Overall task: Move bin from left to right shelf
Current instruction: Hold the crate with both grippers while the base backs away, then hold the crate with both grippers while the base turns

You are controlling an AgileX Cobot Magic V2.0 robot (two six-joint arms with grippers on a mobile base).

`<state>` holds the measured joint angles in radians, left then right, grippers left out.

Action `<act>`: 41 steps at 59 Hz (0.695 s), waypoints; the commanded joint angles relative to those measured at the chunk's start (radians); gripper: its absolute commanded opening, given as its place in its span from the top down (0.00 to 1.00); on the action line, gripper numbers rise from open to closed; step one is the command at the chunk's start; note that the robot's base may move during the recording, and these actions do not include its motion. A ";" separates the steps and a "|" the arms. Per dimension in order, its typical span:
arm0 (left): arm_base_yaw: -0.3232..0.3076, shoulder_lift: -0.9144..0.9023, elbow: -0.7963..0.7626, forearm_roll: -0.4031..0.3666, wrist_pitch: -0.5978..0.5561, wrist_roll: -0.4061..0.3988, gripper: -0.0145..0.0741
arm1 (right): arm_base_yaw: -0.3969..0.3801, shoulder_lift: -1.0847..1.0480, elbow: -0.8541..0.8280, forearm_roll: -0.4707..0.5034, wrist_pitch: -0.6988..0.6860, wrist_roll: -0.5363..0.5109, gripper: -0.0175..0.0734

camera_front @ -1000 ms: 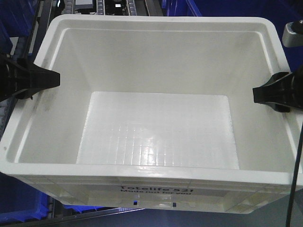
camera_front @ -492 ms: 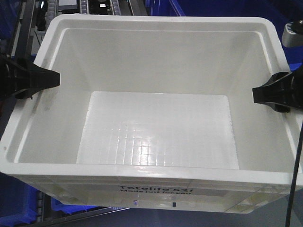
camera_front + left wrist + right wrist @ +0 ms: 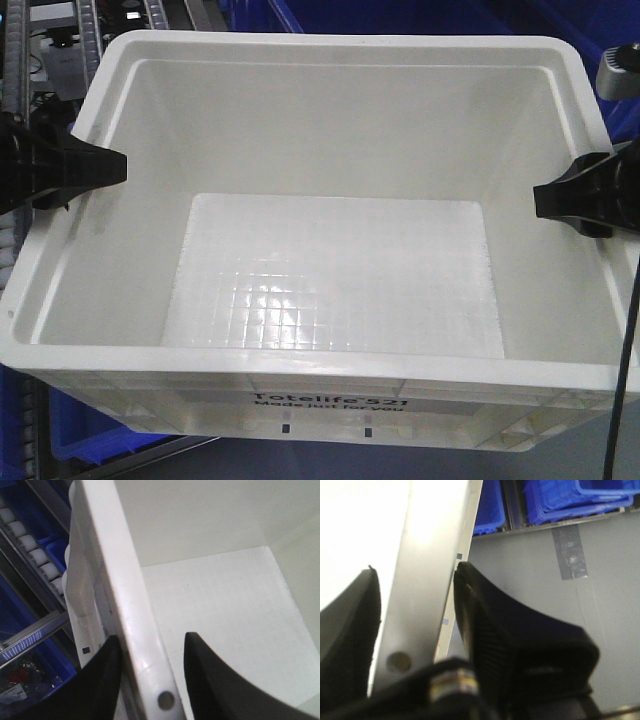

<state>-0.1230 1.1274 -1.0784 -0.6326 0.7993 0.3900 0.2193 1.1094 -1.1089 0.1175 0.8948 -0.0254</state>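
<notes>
Nearest to the camera is the front wall of the bin (image 3: 150, 372), with the black print (image 3: 330, 402) on it. The bin is white, open and empty, and its ribbed floor shines a little. It hangs between the two arms, and nothing under it is seen to carry it.

Halfway back, the left end effector (image 3: 95, 168) is clamped on the left rim, with one finger inside the wall and one outside. The right end effector (image 3: 570, 195) grips the right rim in the same way.

I judge the bin to be light for its size and quite stiff, but the smooth plastic may be slippery. The thick rim at the middle of each short side is the best place to hold. If one side slips, the bin will tilt, so both arms should move together and keep it level.

Behind the far wall there are blue totes (image 3: 300, 12) and, at the upper left, a roller rail (image 3: 88, 40). Whether this rail is the destination lane I cannot tell.
</notes>
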 commanded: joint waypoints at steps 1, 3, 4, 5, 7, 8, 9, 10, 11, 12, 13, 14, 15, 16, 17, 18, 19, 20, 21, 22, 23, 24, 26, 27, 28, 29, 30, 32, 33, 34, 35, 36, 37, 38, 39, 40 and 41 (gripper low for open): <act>-0.018 -0.039 -0.040 -0.125 -0.013 0.051 0.84 | 0.000 -0.022 -0.046 0.027 -0.131 0.003 0.81; -0.018 -0.039 -0.040 -0.125 -0.013 0.051 0.84 | 0.000 -0.022 -0.046 0.027 -0.131 0.003 0.81; -0.018 -0.039 -0.040 -0.125 -0.013 0.051 0.84 | 0.000 -0.022 -0.046 0.027 -0.131 0.003 0.81; -0.018 -0.039 -0.040 -0.125 -0.013 0.051 0.84 | 0.000 -0.022 -0.046 0.027 -0.131 0.003 0.81; -0.018 -0.039 -0.040 -0.125 -0.013 0.051 0.84 | 0.000 -0.022 -0.046 0.027 -0.131 0.003 0.81; -0.018 -0.039 -0.040 -0.125 -0.013 0.051 0.84 | 0.000 -0.022 -0.046 0.027 -0.131 0.003 0.81; -0.018 -0.039 -0.040 -0.125 -0.013 0.051 0.84 | 0.000 -0.022 -0.046 0.027 -0.131 0.003 0.81; -0.018 -0.039 -0.040 -0.125 -0.013 0.051 0.84 | 0.000 -0.022 -0.046 0.027 -0.131 0.003 0.81; -0.018 -0.039 -0.040 -0.125 -0.013 0.051 0.84 | 0.000 -0.022 -0.046 0.027 -0.131 0.003 0.81; -0.018 -0.039 -0.040 -0.125 -0.013 0.051 0.84 | 0.000 -0.022 -0.046 0.027 -0.131 0.003 0.81; -0.018 -0.039 -0.040 -0.125 -0.013 0.051 0.84 | 0.000 -0.022 -0.046 0.027 -0.131 0.003 0.81; -0.018 -0.039 -0.040 -0.125 -0.013 0.051 0.84 | 0.000 -0.022 -0.046 0.027 -0.131 0.003 0.81; -0.018 -0.039 -0.040 -0.125 -0.013 0.051 0.84 | 0.000 -0.022 -0.046 0.027 -0.131 0.003 0.81; -0.018 -0.039 -0.040 -0.125 -0.013 0.051 0.84 | 0.000 -0.022 -0.046 0.027 -0.131 0.003 0.81; -0.018 -0.039 -0.040 -0.125 -0.013 0.051 0.84 | 0.000 -0.022 -0.046 0.027 -0.131 0.003 0.81; -0.018 -0.039 -0.040 -0.125 -0.013 0.051 0.84 | 0.000 -0.022 -0.046 0.027 -0.131 0.003 0.81; -0.018 -0.039 -0.040 -0.125 -0.013 0.051 0.84 | 0.000 -0.022 -0.046 0.027 -0.131 0.003 0.81; -0.018 -0.039 -0.040 -0.125 -0.013 0.051 0.84 | 0.000 -0.022 -0.046 0.027 -0.131 0.003 0.81; -0.018 -0.039 -0.040 -0.125 -0.013 0.051 0.84 | 0.000 -0.022 -0.046 0.027 -0.131 0.003 0.81; -0.018 -0.039 -0.040 -0.125 -0.013 0.051 0.84 | 0.000 -0.022 -0.046 0.027 -0.131 0.003 0.81; -0.018 -0.039 -0.040 -0.125 -0.013 0.051 0.84 | 0.000 -0.022 -0.046 0.027 -0.131 0.003 0.81; -0.018 -0.039 -0.040 -0.125 -0.013 0.051 0.84 | 0.000 -0.022 -0.046 0.027 -0.131 0.003 0.81; -0.018 -0.039 -0.040 -0.125 -0.013 0.051 0.84 | 0.000 -0.022 -0.046 0.027 -0.131 0.003 0.81; -0.018 -0.039 -0.040 -0.125 -0.013 0.051 0.84 | 0.000 -0.022 -0.046 0.027 -0.131 0.003 0.81; -0.018 -0.039 -0.040 -0.125 -0.013 0.051 0.84 | 0.000 -0.022 -0.046 0.027 -0.131 0.003 0.81; -0.018 -0.039 -0.040 -0.125 -0.013 0.051 0.84 | 0.000 -0.022 -0.046 0.027 -0.131 0.003 0.81; -0.018 -0.039 -0.040 -0.125 -0.013 0.051 0.84 | 0.000 -0.022 -0.046 0.027 -0.131 0.003 0.81; -0.018 -0.039 -0.040 -0.125 -0.013 0.051 0.84 | 0.000 -0.022 -0.046 0.027 -0.131 0.003 0.81; -0.018 -0.039 -0.040 -0.125 -0.013 0.051 0.84 | 0.000 -0.022 -0.046 0.027 -0.131 0.003 0.81; -0.018 -0.039 -0.040 -0.125 -0.013 0.051 0.84 | 0.000 -0.022 -0.046 0.027 -0.130 0.003 0.81; -0.018 -0.039 -0.040 -0.125 -0.013 0.051 0.84 | 0.000 -0.022 -0.046 0.027 -0.130 0.003 0.81; -0.018 -0.039 -0.040 -0.125 -0.013 0.051 0.84 | 0.000 -0.022 -0.046 0.027 -0.129 0.003 0.81; -0.018 -0.039 -0.040 -0.125 -0.013 0.051 0.84 | 0.000 -0.022 -0.046 0.027 -0.128 0.003 0.81; -0.018 -0.039 -0.040 -0.125 -0.013 0.051 0.84 | 0.000 -0.022 -0.046 0.027 -0.126 0.003 0.81; -0.018 -0.039 -0.040 -0.125 -0.013 0.051 0.84 | 0.000 -0.022 -0.046 0.027 -0.125 0.003 0.81; -0.018 -0.039 -0.040 -0.125 -0.013 0.051 0.84 | 0.000 -0.022 -0.046 0.027 -0.123 0.003 0.81; -0.018 -0.039 -0.040 -0.125 -0.013 0.051 0.84 | 0.000 -0.022 -0.046 0.027 -0.122 0.003 0.81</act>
<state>-0.1230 1.1274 -1.0784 -0.6326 0.8002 0.3900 0.2193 1.1094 -1.1089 0.1175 0.8948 -0.0254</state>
